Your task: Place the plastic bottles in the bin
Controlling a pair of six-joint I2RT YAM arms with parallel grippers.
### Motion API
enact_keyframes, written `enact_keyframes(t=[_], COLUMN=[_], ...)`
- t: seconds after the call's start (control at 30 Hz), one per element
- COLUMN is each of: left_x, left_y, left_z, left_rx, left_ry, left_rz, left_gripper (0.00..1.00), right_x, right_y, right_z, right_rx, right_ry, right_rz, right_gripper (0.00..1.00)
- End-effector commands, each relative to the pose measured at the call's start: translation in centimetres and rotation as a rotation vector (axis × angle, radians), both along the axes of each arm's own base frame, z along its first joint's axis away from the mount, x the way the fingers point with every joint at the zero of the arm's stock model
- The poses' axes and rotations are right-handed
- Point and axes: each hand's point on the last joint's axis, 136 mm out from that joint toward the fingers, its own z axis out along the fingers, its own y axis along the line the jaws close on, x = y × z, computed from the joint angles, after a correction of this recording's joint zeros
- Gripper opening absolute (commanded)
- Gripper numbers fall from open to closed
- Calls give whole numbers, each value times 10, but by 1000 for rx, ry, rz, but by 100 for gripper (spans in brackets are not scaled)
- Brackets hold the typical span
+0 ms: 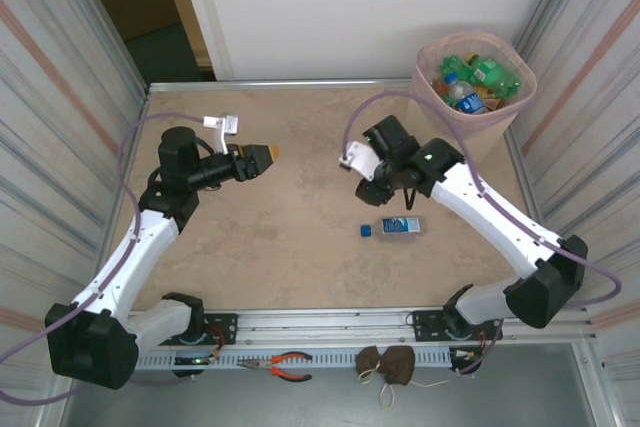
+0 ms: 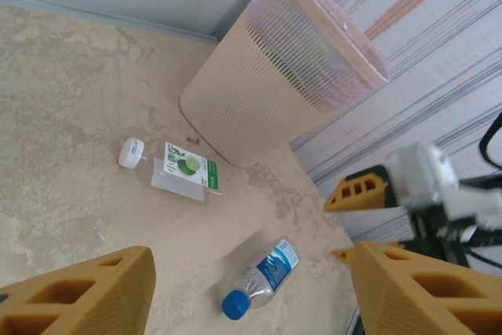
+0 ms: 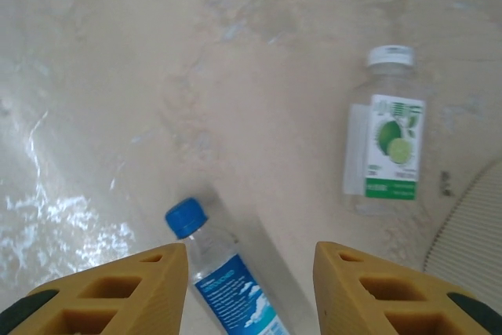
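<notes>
Right gripper (image 3: pixel 249 253) hangs over the blue-capped bottle (image 3: pixel 227 284) lying on the table (image 1: pixel 300 247), jaws apart, empty. Lime bottle (image 3: pixel 384 154) lies beside the bin (image 1: pixel 470 122). Left gripper (image 1: pixel 265 156) open, idle. Reaching step, I'd say: next, lower, straddle, squeeze.

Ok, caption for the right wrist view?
Right gripper open over a blue-capped bottle lying on the table; lime-label bottle beside the bin.

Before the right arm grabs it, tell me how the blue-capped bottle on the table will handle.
The blue-capped bottle lies on its side, so it will probably roll if nudged. Being small, clear plastic, it is likely light and may dent if squeezed hard.
</notes>
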Motion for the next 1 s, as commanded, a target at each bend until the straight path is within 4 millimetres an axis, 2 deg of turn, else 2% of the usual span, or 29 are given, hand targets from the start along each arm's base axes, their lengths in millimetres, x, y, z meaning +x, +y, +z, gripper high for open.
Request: enact_keyframes(t=[0.0, 0.2, 0.37, 0.63, 0.77, 0.97], left_x=[-3, -3, -3, -2, -2, -2], left_y=[2, 4, 5, 5, 5, 6], left_z=[16, 15, 15, 12, 11, 14], left_rx=[7, 11, 10, -4, -7, -11], left_ry=[-52, -45, -42, -29, -23, -28], left_rz=[-8, 3, 7, 12, 13, 9], left_gripper=[67, 68, 69, 69, 69, 69], right_x=[-16, -25, -26, -25, -22, -22], right_y=[-4, 4, 10, 8, 9, -3], right_z=[-36, -80, -111, -157, -173, -192], right_rx=[-171, -343, -432, -563, -585, -656], right_ry=[65, 132, 176, 256, 271, 304], right_rz=[114, 223, 288, 321, 329, 345], right_gripper=[46, 47, 55, 60, 60, 58])
